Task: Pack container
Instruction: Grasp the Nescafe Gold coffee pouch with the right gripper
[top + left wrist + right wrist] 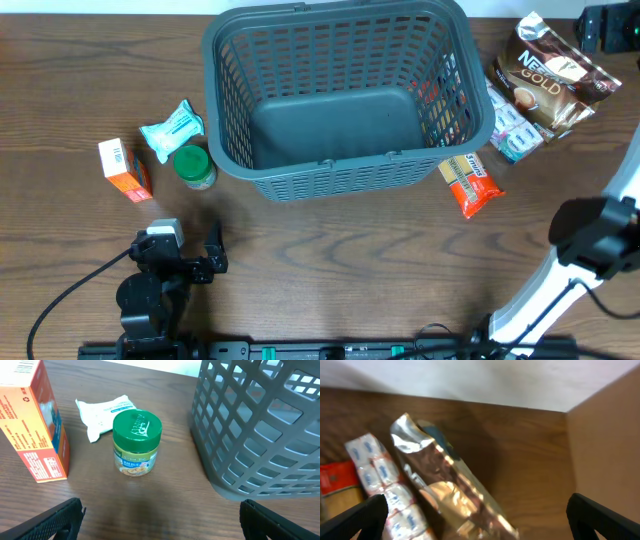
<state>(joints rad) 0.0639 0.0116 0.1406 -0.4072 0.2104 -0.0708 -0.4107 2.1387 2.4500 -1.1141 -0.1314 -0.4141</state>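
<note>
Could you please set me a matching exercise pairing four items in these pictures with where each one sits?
Things:
1. large dark grey plastic lattice basket
2. small green-lidded round jar
3. brown foil coffee pouch
4. orange rectangular cardboard box

Places, overhead view:
A. leftmost of all
B. far right, at the back
C. centre, at the back
D. between box and basket

Pairs: 1-C, 2-D, 3-B, 4-A.

Dark wood-grain table (pixel 330 262), white wall (pixel 470 380) beyond its far edge
</note>
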